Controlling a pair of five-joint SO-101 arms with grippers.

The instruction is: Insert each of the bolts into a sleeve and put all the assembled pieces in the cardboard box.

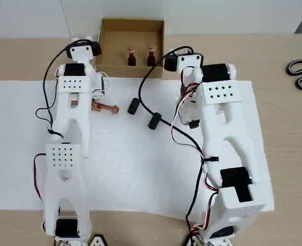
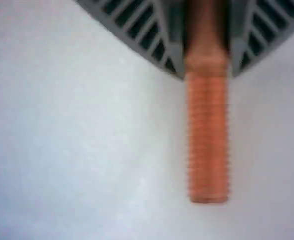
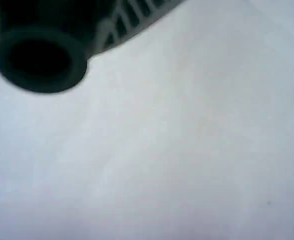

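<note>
Left wrist view: left tool (image 2: 206,50) clamped on bolt (image 2: 206,140); right tool (image 3: 57,30) gripping sleeve (image 3: 39,60), both near cardboard box (image 1: 132,21).

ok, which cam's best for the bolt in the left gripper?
Left wrist view: the bolt sits close up, threads clear, one end clamped in the left gripper. High view has the bolt small, poking out beside that arm over the paper. Right wrist view looks at a sleeve instead.
</note>
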